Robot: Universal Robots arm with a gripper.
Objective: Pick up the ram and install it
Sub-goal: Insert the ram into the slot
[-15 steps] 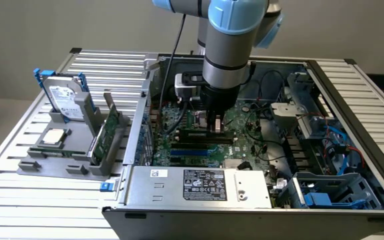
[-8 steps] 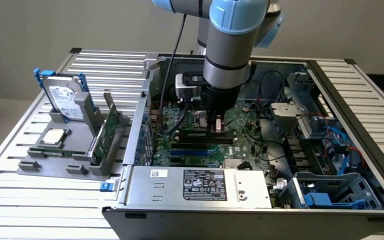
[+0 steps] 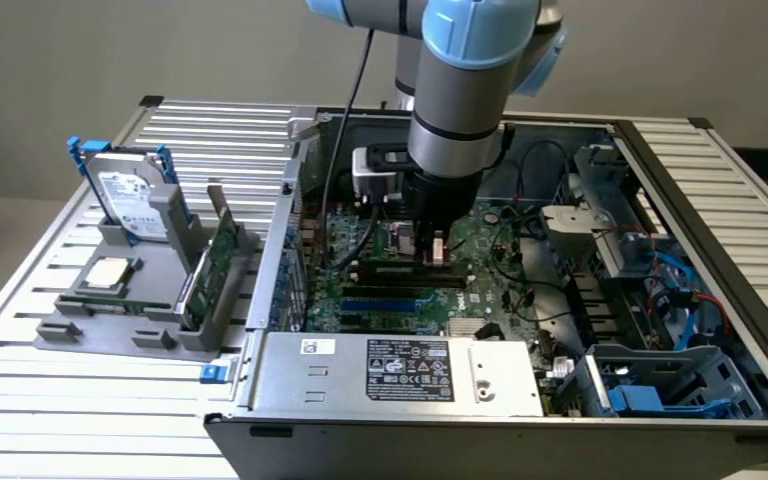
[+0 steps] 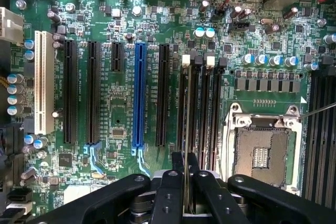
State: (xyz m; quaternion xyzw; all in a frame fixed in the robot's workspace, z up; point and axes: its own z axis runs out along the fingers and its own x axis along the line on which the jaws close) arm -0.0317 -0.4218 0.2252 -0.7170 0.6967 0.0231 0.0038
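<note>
Black fingers (image 4: 181, 177) are closed on the thin green ram stick (image 4: 186, 129), which I see edge-on over the long black motherboard slots (image 4: 202, 114). At the exterior view's left, a grey plastic rack (image 3: 91, 330) sits on the slatted metal tabletop (image 3: 37, 420). At its right is the open grey computer case (image 3: 518, 390).

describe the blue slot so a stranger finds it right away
In the open case, look at the green motherboard. Among its long parallel slots, the blue slot stands between black ones; no other long slot is blue.

Arm (image 3: 458, 90) upright, wrist straight down, hand (image 4: 185, 163) low, black fingers (image 4: 170, 190) nearly together in a pinch.
</note>
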